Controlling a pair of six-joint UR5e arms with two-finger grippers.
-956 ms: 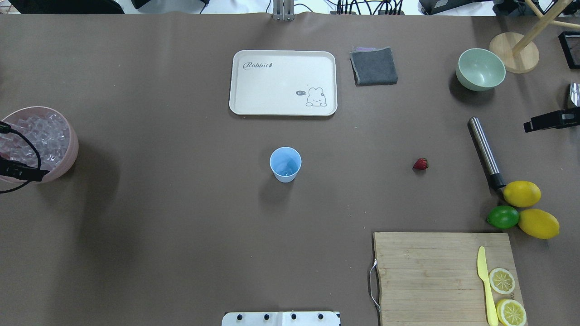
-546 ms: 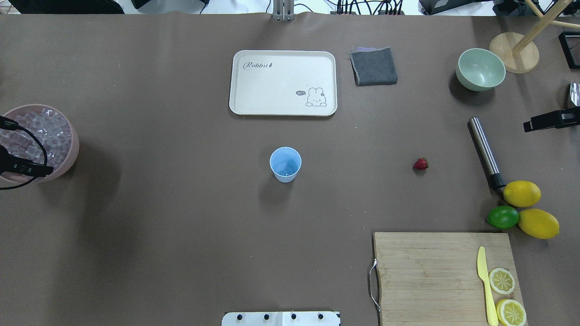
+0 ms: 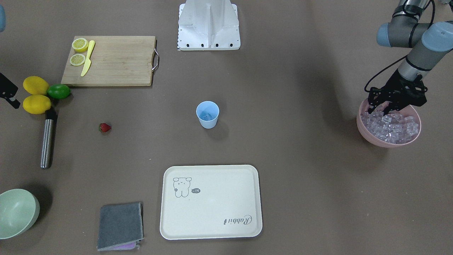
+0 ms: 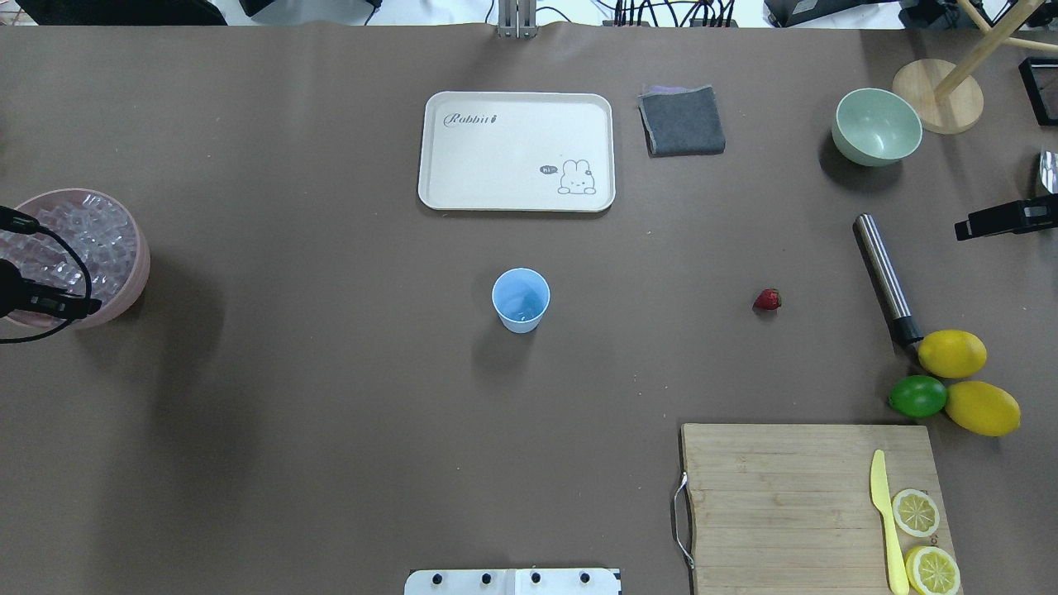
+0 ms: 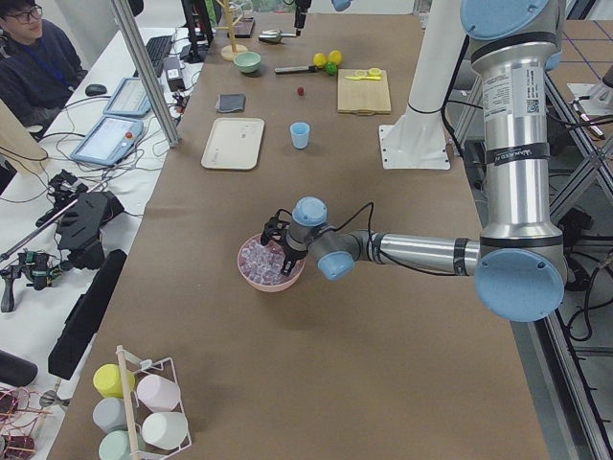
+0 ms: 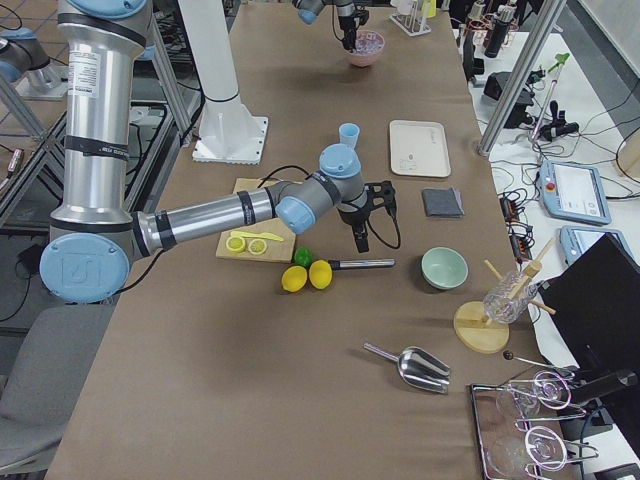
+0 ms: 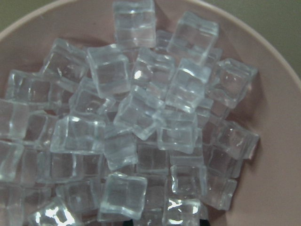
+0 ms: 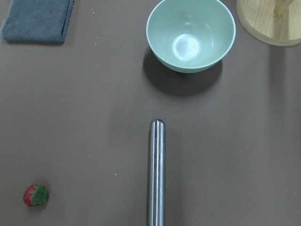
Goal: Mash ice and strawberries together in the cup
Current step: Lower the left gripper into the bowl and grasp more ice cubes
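the left gripper (image 3: pixel 379 109) has just closed partway, tips down among the ice (image 3: pixel 393 125) piled in the pink bowl (image 3: pixel 365 131). it is most likely pinching a cube. that bowl sits at the 9 o'clock edge of the bench in the overhead view. the cup (image 4: pixel 521 299) stands upright at the middle of the bench, well apart from the bowl, and i can't tell what, if anything, lies at its bottom. the strawberry (image 4: pixel 767 299) lies alone at 3 o'clock from the cup, and past it, further toward 3 o'clock, is the steel rod (image 4: pixel 883 277).

the step in hand looks like picking a cube. the wrist view shows the cubes heaped loose and glossy, tilted every way, so i'd say it pays to choose one that sits proud on top rather than one wedged between neighbours. the fingers should come down either side of its flat faces and close squarely, since a grip on the corners would likely squirt it out. keep off the pink rim, or the bowl may tip or slide. lift straight up before swinging toward 3 o'clock, so no neighbours get dragged over the edge.

the right gripper (image 4: pixel 971 225) waits at the 3 o'clock edge, above the rod; it is spread wide.
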